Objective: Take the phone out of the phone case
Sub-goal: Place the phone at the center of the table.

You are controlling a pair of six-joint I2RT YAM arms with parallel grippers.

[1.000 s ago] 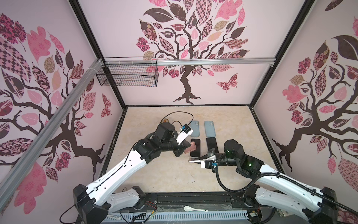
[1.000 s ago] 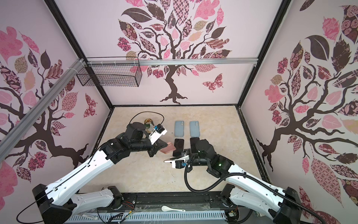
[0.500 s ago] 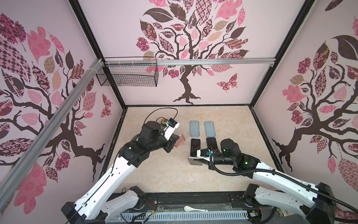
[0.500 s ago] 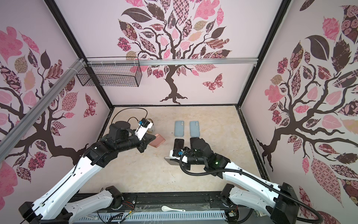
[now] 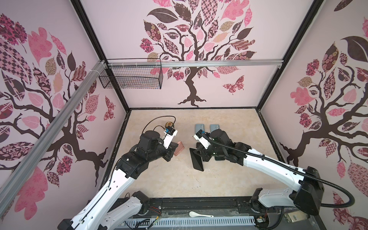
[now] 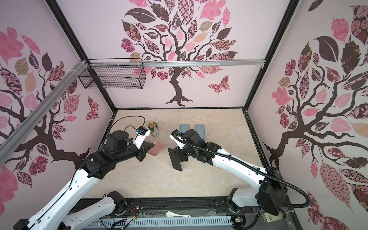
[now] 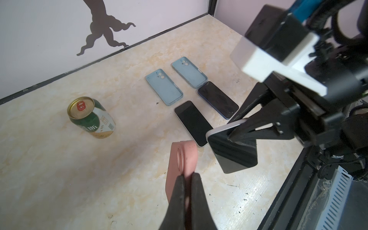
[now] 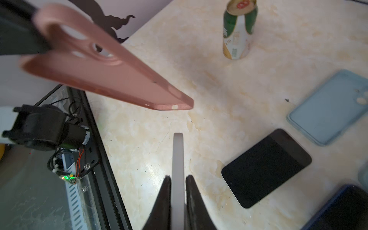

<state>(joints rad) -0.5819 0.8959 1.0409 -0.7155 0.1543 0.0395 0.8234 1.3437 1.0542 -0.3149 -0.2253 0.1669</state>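
- The left gripper (image 7: 187, 176) is closed on one edge of the pink phone case (image 7: 182, 157) and holds it off the table (image 7: 59, 179).
- The case is empty. The right wrist view shows background through its camera cut-out, which the left wrist view shows only edge-on.
- The right gripper (image 8: 178, 178) has its jaws clamped on the phone (image 8: 177, 155). It appears there as a pale edge only, while the left wrist view shows its dark screen.
- The phone is fully out of the case. The case hangs between the green can (image 7: 91, 117) and the phone, touching neither, and both top views confirm the gap.
- Beyond the held phone from the can, four items lie on the table: a nearer blue case (image 7: 164, 86), a farther blue case (image 7: 189, 72), a white-rimmed loose phone (image 7: 193, 122) and a dark blue loose phone (image 7: 218, 99).
- In both top views the right arm partly covers the loose phones, and the blue cases show in part.
- A white spoon (image 5: 200, 214) appears in the top views alone. It lies well apart from the can, by the arm bases.
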